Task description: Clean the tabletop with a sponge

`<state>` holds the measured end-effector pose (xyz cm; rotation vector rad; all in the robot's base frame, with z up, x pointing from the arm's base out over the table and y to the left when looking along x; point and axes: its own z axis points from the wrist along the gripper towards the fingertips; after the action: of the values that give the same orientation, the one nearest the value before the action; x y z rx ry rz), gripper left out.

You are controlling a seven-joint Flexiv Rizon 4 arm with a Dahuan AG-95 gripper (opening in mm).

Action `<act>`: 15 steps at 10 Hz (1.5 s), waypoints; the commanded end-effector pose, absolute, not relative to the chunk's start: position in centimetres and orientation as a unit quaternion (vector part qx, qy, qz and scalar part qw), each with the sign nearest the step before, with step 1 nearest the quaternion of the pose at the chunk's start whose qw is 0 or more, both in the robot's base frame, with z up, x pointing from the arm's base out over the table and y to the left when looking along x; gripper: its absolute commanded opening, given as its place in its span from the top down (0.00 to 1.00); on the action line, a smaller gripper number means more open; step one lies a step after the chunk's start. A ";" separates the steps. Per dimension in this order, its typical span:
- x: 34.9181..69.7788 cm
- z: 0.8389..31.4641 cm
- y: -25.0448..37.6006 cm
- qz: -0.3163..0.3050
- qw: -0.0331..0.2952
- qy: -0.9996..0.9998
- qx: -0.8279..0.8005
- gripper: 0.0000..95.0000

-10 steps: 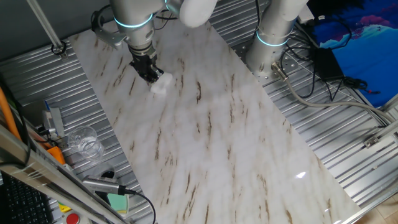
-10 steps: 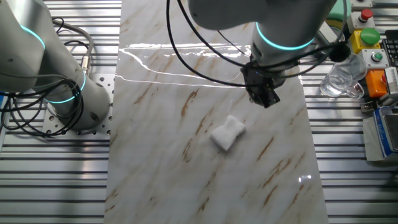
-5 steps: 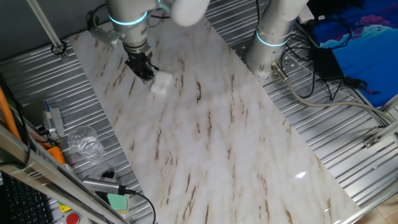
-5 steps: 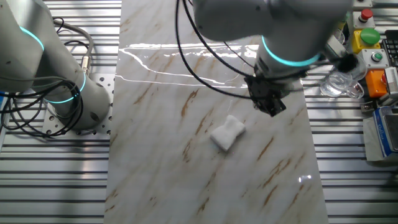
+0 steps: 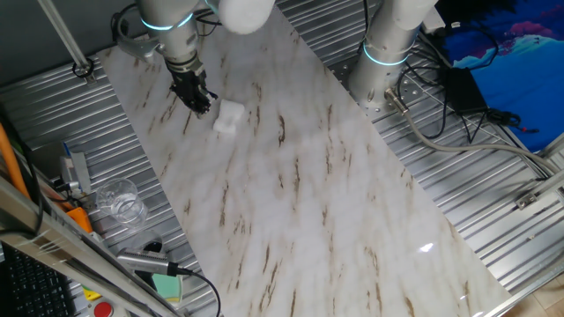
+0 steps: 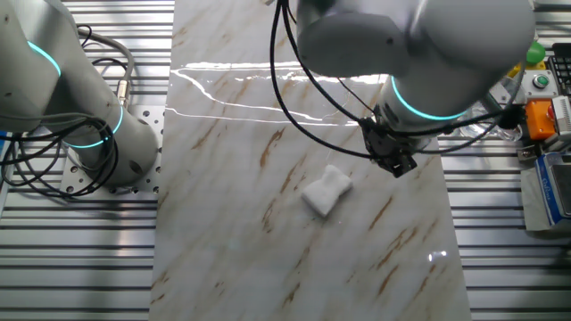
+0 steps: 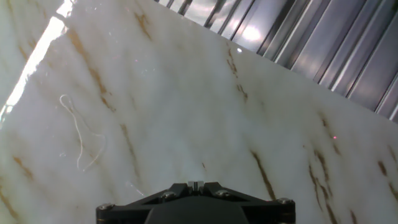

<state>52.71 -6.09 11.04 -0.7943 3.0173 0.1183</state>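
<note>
The sponge is a small white soft block lying free on the marble tabletop. It also shows in the other fixed view, near the slab's middle. My gripper is shut and empty, low over the slab just left of the sponge and apart from it. In the other fixed view the gripper is right of the sponge, near the slab's edge. The hand view shows the closed fingertips over bare marble; the sponge is out of that view.
A second arm's base stands beside the slab on ribbed grey metal. A clear plastic cup, a pale green block and a button box lie off the slab. A thin pale thread lies on the marble.
My gripper has moved away from the sponge toward the slab's edge, staying shut. The sponge has not moved.
</note>
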 end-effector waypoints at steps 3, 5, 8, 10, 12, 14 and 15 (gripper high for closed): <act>52.4 10.1 -6.9 0.047 0.015 0.967 -0.251 1.00; 52.3 10.1 -7.2 0.046 0.014 0.967 -0.248 1.00; 52.1 10.1 -7.2 0.044 0.014 0.965 -0.256 1.00; 52.1 10.1 -7.2 0.044 0.014 0.965 -0.260 1.00; 52.1 10.1 -7.2 0.040 0.012 0.963 -0.265 1.00; 52.1 10.1 -7.2 0.033 0.010 0.961 -0.275 1.00; 52.1 10.1 -7.2 0.031 0.013 0.959 -0.281 1.00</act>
<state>52.11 -7.16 10.14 -0.8650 2.9983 0.0928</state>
